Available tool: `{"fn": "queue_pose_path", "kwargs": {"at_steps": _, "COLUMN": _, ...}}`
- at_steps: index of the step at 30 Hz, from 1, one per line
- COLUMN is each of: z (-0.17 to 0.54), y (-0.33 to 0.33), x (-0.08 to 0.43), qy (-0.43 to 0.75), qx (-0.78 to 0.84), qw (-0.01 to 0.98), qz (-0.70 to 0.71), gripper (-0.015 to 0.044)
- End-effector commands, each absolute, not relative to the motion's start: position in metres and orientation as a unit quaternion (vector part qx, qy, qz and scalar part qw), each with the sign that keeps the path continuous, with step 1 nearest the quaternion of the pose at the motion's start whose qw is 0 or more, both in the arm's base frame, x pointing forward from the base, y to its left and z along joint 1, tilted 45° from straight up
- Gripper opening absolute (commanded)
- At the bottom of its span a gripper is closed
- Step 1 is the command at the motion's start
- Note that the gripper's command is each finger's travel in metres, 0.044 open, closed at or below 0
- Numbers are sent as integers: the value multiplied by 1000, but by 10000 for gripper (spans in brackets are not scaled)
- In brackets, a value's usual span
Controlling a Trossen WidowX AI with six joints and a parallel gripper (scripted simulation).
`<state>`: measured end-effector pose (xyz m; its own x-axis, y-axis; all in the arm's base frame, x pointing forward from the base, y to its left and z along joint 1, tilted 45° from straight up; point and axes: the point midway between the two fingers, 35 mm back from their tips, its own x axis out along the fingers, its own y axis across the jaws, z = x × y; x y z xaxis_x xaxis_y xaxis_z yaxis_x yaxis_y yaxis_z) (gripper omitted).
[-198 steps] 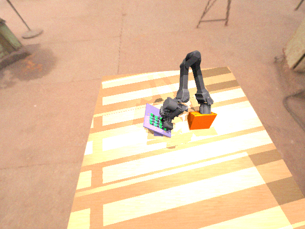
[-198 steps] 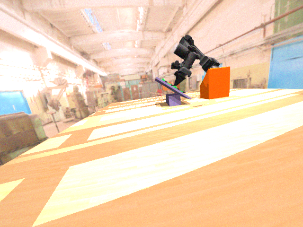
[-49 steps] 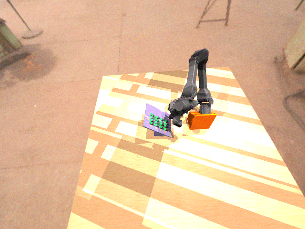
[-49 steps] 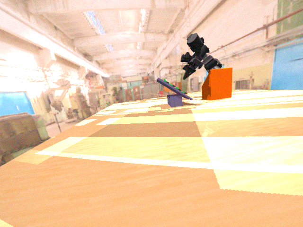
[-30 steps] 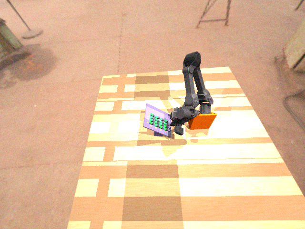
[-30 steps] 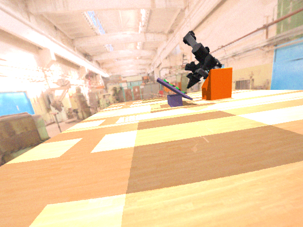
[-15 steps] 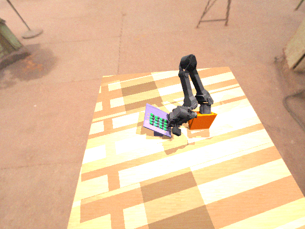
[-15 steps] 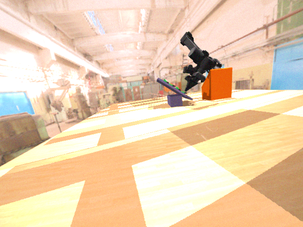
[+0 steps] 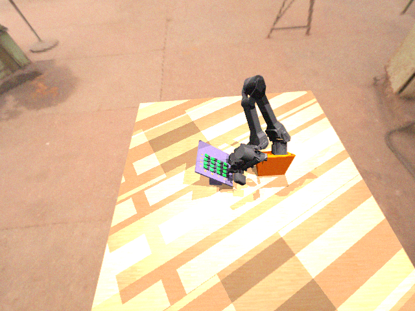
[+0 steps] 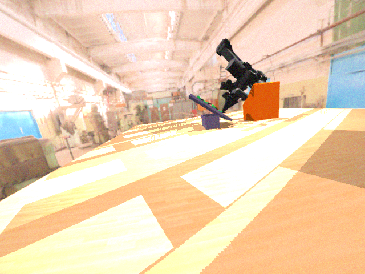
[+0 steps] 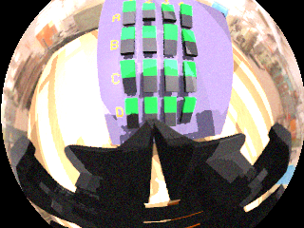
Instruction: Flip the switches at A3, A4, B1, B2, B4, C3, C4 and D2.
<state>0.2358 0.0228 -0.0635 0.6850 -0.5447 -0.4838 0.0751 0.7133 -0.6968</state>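
Observation:
The purple panel (image 9: 208, 149) (image 10: 203, 104) (image 11: 214, 57) stands tilted, its far side high. It carries four rows of rocker switches, each half green and half dark grey, with rows lettered A to D in the wrist view. My gripper (image 9: 229, 170) (image 10: 223, 111) (image 11: 152, 122) is shut and empty. Its tips are at the near, dark end of switch D2 (image 11: 151, 105), in the row nearest the arm, and hide part of that end. The tips look at or very close to the panel surface; contact cannot be told. Which end of each switch is raised is hard to tell.
A purple block (image 9: 214, 181) (image 10: 210, 121) supports the panel from below. The arm's base stands at an orange block (image 9: 275, 166) (image 10: 262, 100), on the near side of the panel. Switch D1 (image 11: 131, 105) and switch D3 (image 11: 170, 104) lie on either side of the fingertips.

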Motion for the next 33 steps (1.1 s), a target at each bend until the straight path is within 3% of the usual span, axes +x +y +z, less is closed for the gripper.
{"fn": "queue_pose_path", "kwargs": {"at_steps": 1, "z": -64, "y": 23, "x": 236, "qy": 355, "qx": -333, "qw": 855, "qz": -179, "gripper": 0}}
{"fn": "queue_pose_path", "kwargs": {"at_steps": 33, "z": -66, "y": 21, "x": 238, "qy": 355, "qx": -333, "qw": 855, "qz": -179, "gripper": 0}}
